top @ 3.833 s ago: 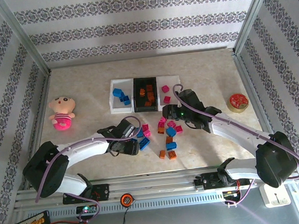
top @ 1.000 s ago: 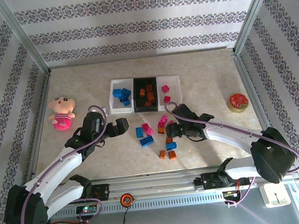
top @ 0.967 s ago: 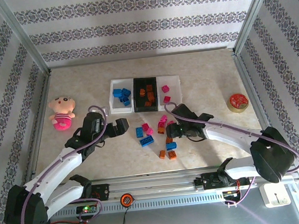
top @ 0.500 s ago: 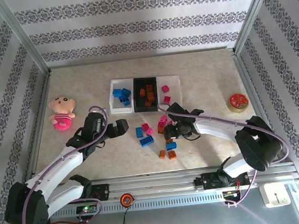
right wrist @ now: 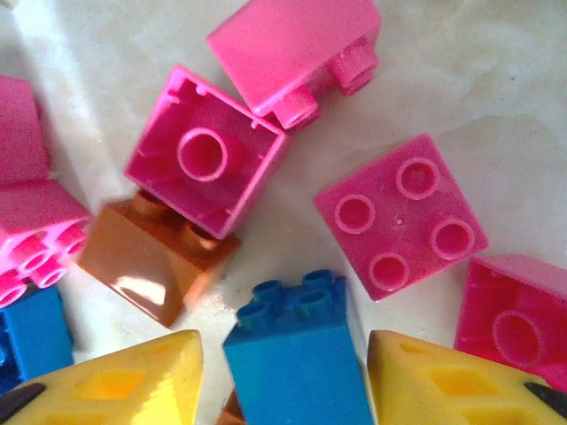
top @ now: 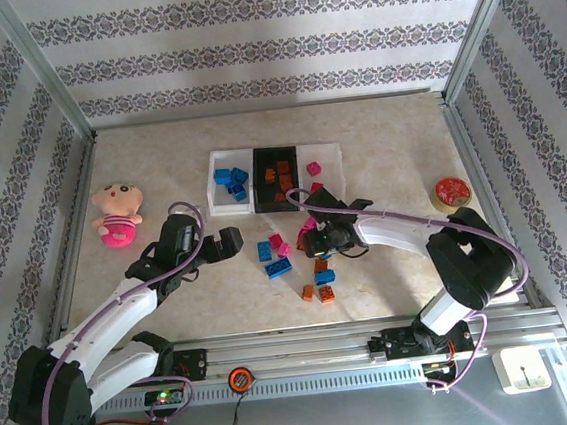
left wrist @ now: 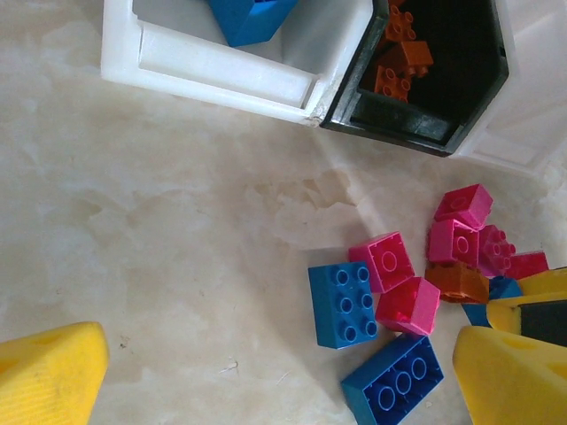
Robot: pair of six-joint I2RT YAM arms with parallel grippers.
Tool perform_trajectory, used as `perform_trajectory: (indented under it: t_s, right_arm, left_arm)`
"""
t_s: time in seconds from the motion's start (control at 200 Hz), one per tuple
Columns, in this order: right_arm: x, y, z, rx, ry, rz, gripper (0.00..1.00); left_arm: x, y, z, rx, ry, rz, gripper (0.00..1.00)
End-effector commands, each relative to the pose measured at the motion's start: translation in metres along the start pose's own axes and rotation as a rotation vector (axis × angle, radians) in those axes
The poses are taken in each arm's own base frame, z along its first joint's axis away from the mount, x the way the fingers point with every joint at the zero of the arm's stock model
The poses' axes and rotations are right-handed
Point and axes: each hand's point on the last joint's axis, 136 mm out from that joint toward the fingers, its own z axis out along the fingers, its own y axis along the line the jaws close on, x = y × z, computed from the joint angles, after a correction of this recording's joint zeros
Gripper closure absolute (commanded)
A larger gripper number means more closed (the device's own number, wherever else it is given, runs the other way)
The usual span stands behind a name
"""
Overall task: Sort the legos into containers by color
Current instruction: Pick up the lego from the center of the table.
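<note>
A blue brick (right wrist: 297, 354) lies on its side in the loose pile on the table, studs pointing away from the wrist. Its length runs along the gap of the right gripper (right wrist: 283, 381), whose jaws stand narrow on either side, not clamped. The left gripper (left wrist: 279, 363), wide open, is farther off. Beyond, the left white tray (top: 211, 184) holds blue bricks, the black tray (top: 258, 195) orange, the right white tray (top: 336, 152) pink.

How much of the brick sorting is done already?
Some is done: blue bricks lie in the left white tray, orange ones in the black tray, pink ones in the right white tray. In hand: the right fingers sit either side of a blue brick. Still to do: a pile of loose bricks of all three colours on the table.
</note>
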Motion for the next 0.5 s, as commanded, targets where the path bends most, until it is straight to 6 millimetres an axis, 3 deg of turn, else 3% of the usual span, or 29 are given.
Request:
perform_trajectory:
  t_s: [0.0,0.12,0.33,0.495]
  right_arm:
    - [0.0085,-0.0071,0.0082,0.047,0.023,-0.022,0.53]
    - [0.0061,-0.0059,0.0026,0.036,-0.005,-0.029,0.59]
    - [0.0087,-0.01,0.0088,0.064,0.018,-0.03,0.49]
    - [0.005,-0.0063,0.0086,0.053,0.0,-0.036,0.6]
  left_arm:
    - [0.0061,0.0039,-0.0019,-0.019,0.01,-0.005,0.0]
    - [0.0051,0.004,-0.0033,-0.021,0.006,-0.003,0.0]
    - [0.002,0.0038,-0.0046,-0.025,-0.008,-0.006,0.0]
    - [0.0043,0.0056,-0.0046,-0.031,-0.001,-0.006,0.0]
